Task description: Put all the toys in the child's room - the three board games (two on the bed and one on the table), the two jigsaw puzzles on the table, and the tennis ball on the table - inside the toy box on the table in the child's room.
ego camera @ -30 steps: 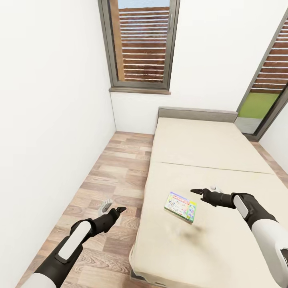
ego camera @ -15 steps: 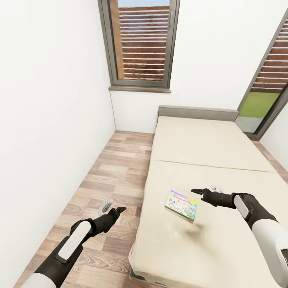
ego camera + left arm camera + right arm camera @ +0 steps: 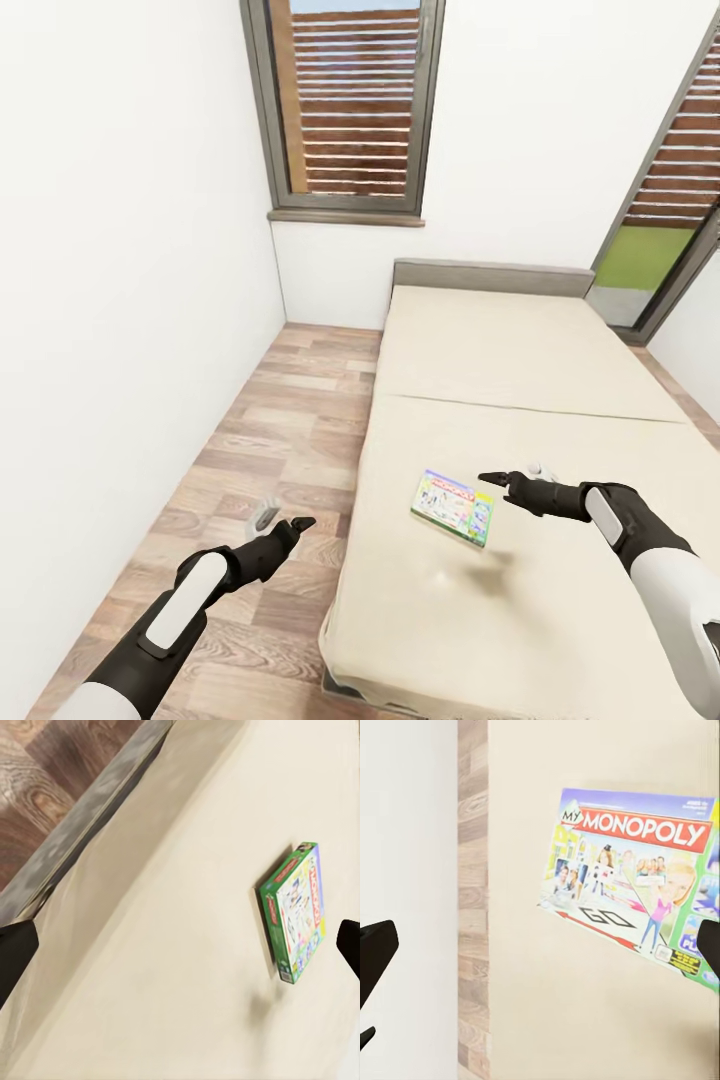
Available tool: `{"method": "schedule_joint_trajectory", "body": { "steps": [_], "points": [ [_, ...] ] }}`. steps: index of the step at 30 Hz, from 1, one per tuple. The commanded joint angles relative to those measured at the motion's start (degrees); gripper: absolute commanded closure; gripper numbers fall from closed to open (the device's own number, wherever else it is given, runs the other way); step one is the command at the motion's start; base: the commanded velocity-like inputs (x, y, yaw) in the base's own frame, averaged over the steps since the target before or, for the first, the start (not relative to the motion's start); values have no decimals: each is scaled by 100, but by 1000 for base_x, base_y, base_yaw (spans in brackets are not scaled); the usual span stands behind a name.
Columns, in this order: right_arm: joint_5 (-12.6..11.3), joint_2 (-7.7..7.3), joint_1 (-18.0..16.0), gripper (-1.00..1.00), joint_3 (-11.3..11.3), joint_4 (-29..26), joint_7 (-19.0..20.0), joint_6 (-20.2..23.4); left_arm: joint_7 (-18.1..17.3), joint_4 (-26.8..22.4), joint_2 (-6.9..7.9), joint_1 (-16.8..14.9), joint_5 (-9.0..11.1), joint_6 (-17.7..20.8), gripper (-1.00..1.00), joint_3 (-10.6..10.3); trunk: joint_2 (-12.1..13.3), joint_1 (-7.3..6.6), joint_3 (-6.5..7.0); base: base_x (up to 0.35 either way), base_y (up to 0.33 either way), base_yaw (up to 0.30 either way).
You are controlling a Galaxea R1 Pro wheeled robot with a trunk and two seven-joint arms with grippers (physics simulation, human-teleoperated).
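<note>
Item one: flat rectangular cardboard Monopoly board game box (image 3: 452,506), green-edged, with a glossy printed lid. It lies face up on the cream fabric mattress of the bed (image 3: 520,360), in the foot half, nearer the bed's left edge than its right and set askew to that edge. You should find it light and stiff, but thin and lying flush on soft padding, so the lid will likely be slick; judge the best hold to be across a short side or at a corner, pressing slightly into the mattress to get a finger under.

Item two: your right gripper (image 3: 497,480), black, fingers spread, hovers just beside the box's far right corner, holding nothing.

Item three: your left gripper (image 3: 300,524), black, fingers also spread in its wrist view, hangs over the wood-grain plank floor (image 3: 290,420) beside the bed's left edge, unloaded.

Item four: small grey piece near the left gripper; it is part of your own hand.
</note>
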Motion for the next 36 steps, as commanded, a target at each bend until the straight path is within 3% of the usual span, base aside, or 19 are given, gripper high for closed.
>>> {"method": "schedule_joint_trajectory", "body": {
  "steps": [1, 36],
  "points": [
    [-2, 2, -5, -100, -24, 1, 11, 31, 54, -10, 6, -3, 62, -2, -100, -13, -44, 22, -27, 0, 0, -138],
    [-2, 42, -5, -100, -8, 2, 28, 35, 41, -11, 6, -3, 71, 2, -100, -13, -1448, 791, -686, 0, 0, -25]
  ]
}}
